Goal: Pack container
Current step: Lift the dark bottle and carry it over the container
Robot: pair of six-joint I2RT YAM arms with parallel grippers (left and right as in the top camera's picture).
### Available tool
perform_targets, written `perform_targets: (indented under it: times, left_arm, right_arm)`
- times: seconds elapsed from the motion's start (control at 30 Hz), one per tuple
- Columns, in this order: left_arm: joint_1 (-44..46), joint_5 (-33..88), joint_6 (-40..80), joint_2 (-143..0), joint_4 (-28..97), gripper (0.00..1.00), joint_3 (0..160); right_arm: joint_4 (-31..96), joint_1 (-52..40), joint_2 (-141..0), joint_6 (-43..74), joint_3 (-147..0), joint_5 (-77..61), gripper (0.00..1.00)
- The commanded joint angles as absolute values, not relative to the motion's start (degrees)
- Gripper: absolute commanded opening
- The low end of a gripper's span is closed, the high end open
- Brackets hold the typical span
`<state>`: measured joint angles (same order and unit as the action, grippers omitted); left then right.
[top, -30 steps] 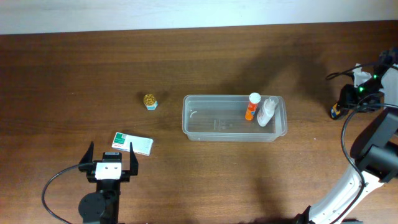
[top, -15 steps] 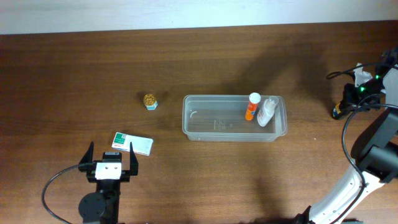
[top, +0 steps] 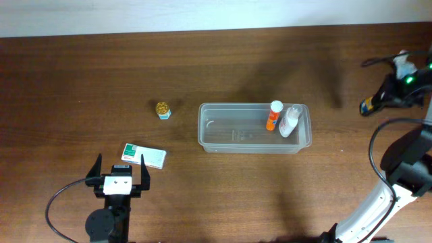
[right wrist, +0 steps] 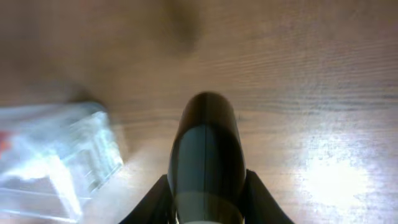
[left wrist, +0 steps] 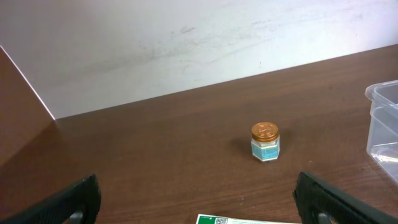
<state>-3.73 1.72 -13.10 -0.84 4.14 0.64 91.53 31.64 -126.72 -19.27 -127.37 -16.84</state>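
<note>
A clear, shallow rectangular plastic container sits just right of centre in the overhead frame on a dark wooden table. It holds two items at its right end: an upright orange bottle with a white cap and, just beside it, a pale translucent bottle. Its left half is bare, leaving room for more. At the right edge of the frame, well apart from the tub, the right gripper has its fingers clamped on a dark rounded cylinder. The wrist view is blurred, but the cylinder appears to be carried lengthwise so it can be lowered into the open space. At the lower left, the left gripper hangs with its fingers spread wide and nothing between them. It is near a flat green-and-white box, seemingly the next pick. A small glass jar with a gold lid stands alone left of the container, not yet packed.
</note>
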Motion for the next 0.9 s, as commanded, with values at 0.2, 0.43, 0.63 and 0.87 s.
perform_targets:
  times: [0.2, 0.43, 0.63, 0.87]
  left_arm:
    - [-4.0, 2.2, -13.8, -0.4, 4.6, 1.00, 0.5]
    - [-4.0, 2.2, -13.8, -0.4, 4.5, 1.00, 0.5]
    - [-4.0, 2.2, -13.8, -0.4, 4.6, 1.00, 0.5]
    - [-4.0, 2.2, -13.8, -0.4, 4.5, 1.00, 0.5]
  right_arm:
    - [97.3, 27.7, -116.8, -13.0, -142.7, -25.1, 0.18]
    - [97.3, 17.8, -109.2, -8.0, -142.7, -24.8, 0.20]
    - [97.3, 4.5, -106.4, 0.3, -142.2, -11.2, 0.22]
    - [97.3, -10.0, -106.4, 2.3, -134.9, -9.8, 0.22]
